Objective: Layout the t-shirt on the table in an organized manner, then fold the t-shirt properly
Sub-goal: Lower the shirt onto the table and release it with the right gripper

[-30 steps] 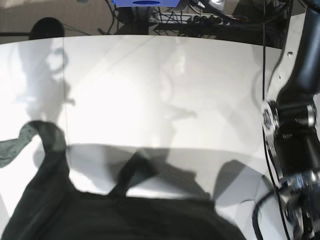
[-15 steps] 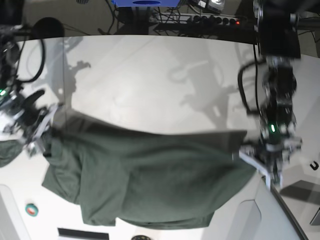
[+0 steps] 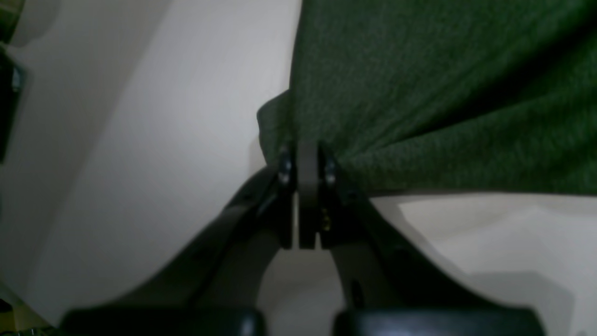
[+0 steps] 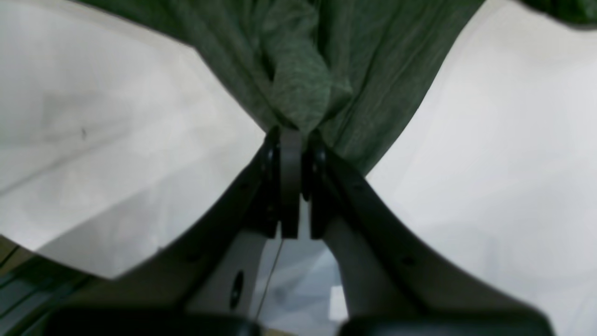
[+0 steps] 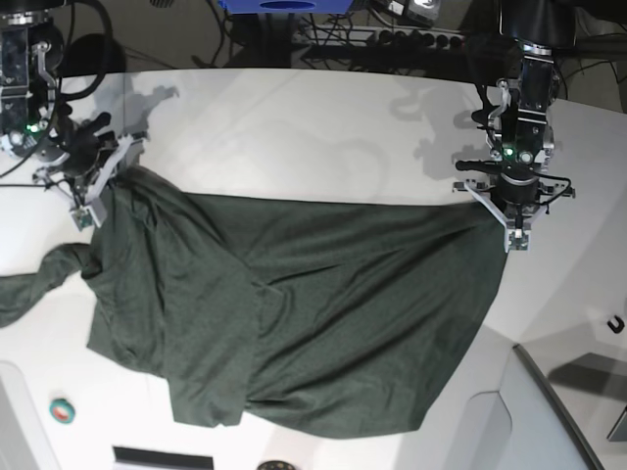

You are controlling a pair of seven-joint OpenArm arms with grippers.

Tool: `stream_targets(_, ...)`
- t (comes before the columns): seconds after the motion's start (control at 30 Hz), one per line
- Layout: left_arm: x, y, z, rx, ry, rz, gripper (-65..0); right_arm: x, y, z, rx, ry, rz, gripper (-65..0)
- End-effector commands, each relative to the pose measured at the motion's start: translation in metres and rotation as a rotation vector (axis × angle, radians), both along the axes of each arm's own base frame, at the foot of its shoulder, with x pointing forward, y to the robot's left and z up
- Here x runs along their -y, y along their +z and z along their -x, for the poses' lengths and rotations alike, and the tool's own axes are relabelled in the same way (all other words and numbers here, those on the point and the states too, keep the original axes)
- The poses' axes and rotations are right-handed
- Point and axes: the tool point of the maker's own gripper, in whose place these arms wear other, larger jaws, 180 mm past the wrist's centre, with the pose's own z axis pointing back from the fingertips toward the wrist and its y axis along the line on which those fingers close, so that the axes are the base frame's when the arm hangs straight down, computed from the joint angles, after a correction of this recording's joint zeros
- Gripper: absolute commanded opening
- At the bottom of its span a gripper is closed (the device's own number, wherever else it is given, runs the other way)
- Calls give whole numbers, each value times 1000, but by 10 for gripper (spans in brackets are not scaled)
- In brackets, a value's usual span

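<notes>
1. The t-shirt, dark green, thin, lies spread across the near-middle of the table. Far edge is pulled fairly straight btwn the two arms; near part is rumpled, w/ a fold doubled over near centre-left and a twisted bit, prob. a sleeve, trailing off to the far left.
2. Left gripper, at scene right: jaws together, clamped on the shirt's right far corner. Wrist view shows cloth pinched btwn the fingertips.
3. Right gripper, at scene left: jaws also together, a bunched wad of fabric caught at the tips.
4. Step in hand, as I judge it: layout, not folding yet. Both arms hold the far corners low over the tabletop and stretch the shirt sideways.
5. Next move prob. calls for keeping tension, dragging or setting the cloth flat, then letting go and sorting the doubled-over near flap and the stray sleeve.
6. Around: small round red-and-teal thing at near left, close to the hem but apart from it; grey angled panel at near-right corner, just beside the shirt's right edge; cables and a blue object beyond the far edge.
7. In the way: the panel could snag the hem if the cloth slides right. Rest of the far tabletop looks free.
</notes>
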Motion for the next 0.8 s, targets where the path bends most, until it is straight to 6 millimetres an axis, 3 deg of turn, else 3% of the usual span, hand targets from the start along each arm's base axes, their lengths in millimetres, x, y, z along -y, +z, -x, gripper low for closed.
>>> stream_targets(0.0,-7,15,-11,52,-3,-28,-650,6,8,-6,29,-11,6,-641)
stream_targets(0.17,-6,14,-8,47,-6,-30,-650,6,6,-3,22,-13,6,-606)
stream_targets(0.37,-6,12,-2,37,-8,-32,-650,8,3,6,7,-18,8,-303)
stream_targets(0.4,-9,17,-1,51,1,-33,-614,12,8,5,21,-29,10,-258)
stream_targets(0.47,-21,28,5,79,35,-42,-466,18,20,3,56,-47,20,-195)
stream_targets(0.53,-28,42,6,115,54,-48,-382,20,36,-1,106,-72,19,-174)
stream_targets(0.67,-43,62,12,160,87,-72,-383,22,65,-20,205,-79,25,-174)
stream_targets(0.77,-55,66,16,167,119,-82,-383,1,79,-58,268,-16,1,-174)
